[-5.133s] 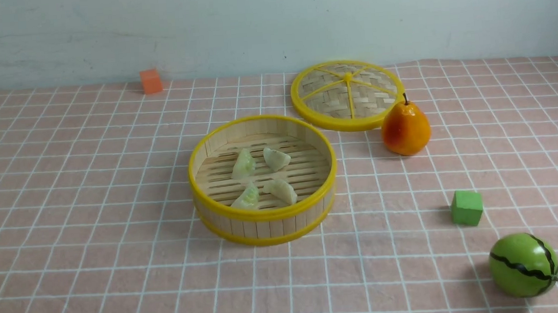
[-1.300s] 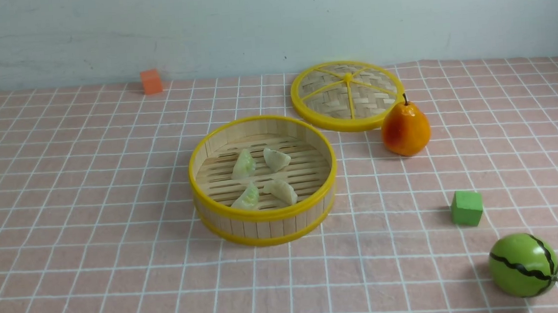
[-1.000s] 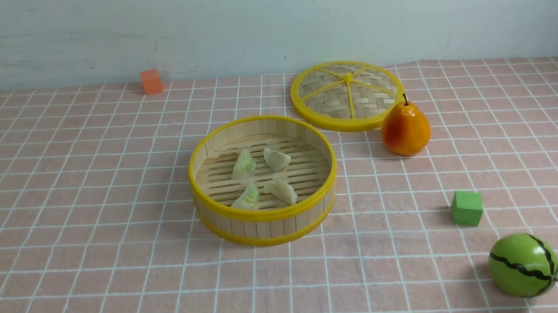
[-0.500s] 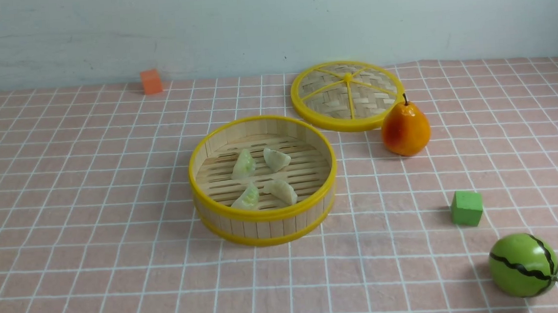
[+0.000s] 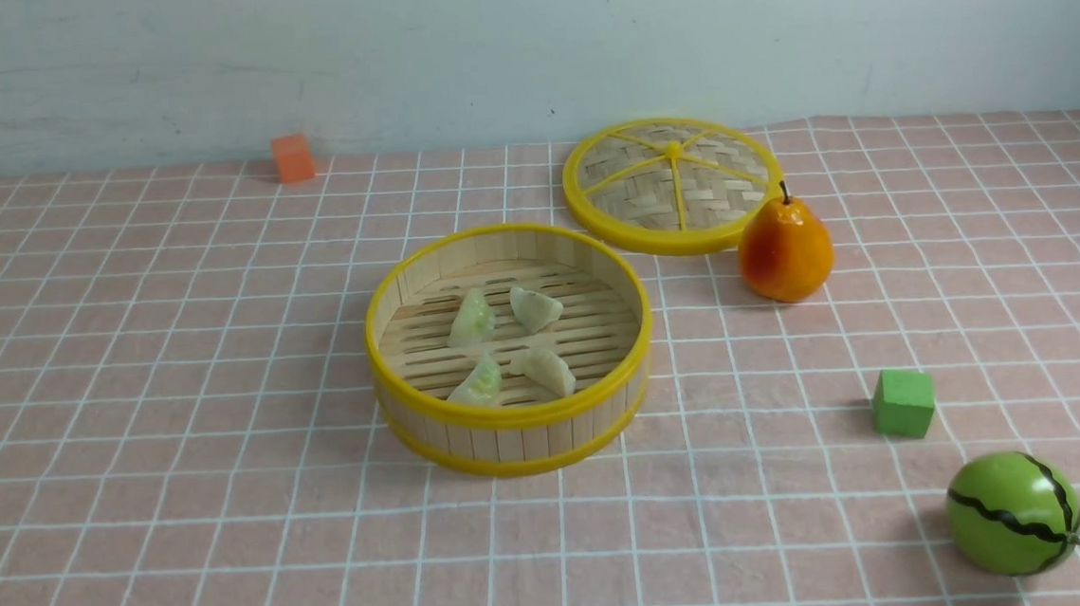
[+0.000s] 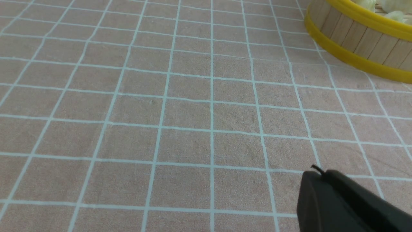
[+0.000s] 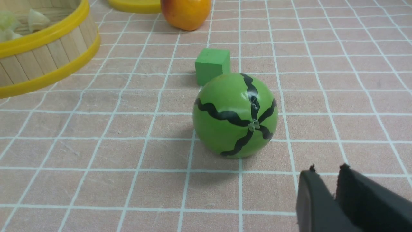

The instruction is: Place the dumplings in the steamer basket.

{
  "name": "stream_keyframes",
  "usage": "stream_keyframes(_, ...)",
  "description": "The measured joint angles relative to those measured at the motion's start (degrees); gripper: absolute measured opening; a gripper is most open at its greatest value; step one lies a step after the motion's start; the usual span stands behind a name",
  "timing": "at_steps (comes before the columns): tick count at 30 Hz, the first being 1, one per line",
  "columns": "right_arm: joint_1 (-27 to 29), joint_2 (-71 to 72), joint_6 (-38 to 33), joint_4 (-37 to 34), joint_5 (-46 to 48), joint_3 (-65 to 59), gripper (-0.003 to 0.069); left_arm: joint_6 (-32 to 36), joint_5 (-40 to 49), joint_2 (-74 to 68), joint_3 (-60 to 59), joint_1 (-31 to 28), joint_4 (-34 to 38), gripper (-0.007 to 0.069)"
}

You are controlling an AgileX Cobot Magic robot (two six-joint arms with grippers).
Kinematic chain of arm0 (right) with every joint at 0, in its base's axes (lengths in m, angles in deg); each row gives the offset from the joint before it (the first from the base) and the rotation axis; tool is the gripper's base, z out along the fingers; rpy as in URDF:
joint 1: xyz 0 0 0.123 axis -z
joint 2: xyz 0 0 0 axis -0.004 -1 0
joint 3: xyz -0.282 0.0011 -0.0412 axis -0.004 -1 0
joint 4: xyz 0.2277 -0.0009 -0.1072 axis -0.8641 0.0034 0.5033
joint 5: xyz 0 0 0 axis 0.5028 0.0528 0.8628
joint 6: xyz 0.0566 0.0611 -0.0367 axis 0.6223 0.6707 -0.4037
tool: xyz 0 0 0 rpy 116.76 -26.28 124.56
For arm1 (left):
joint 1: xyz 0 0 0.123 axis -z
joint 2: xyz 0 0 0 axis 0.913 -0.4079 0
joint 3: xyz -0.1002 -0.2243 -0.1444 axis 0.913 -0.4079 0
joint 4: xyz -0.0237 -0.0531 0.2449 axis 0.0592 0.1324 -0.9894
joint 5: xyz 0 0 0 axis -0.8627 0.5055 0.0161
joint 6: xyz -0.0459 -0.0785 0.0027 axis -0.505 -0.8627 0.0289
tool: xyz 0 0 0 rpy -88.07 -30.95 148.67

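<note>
The steamer basket (image 5: 514, 421) stands mid-table with all four dumplings on its slatted floor: two pale green (image 5: 472, 317) (image 5: 479, 383) and two cream-white (image 5: 535, 307) (image 5: 545, 369). Neither gripper shows in the front view. In the left wrist view my left gripper (image 6: 322, 174) is shut and empty, low over the cloth, well short of the basket (image 6: 360, 38). In the right wrist view my right gripper (image 7: 326, 170) is partly open and empty, just short of the toy watermelon (image 7: 235, 116); the basket (image 7: 42, 54) lies farther off.
The woven lid (image 5: 672, 184) lies behind the basket with a pear (image 5: 783, 250) beside it. A green cube (image 5: 902, 402) and the watermelon (image 5: 1013, 513) sit front right. An orange cube (image 5: 292, 158) is at the back left, by the wall.
Five seconds ago the right gripper's dark tip showed at the front view's right edge; it has since left that view. Nothing else has moved.
</note>
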Motion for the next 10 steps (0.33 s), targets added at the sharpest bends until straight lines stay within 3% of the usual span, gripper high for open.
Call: stream_keyframes(10,0.0,0.0,0.0,0.0,0.0,0.0,0.0134,0.0,0.0,0.0,0.0,0.0,0.0,-0.0003)
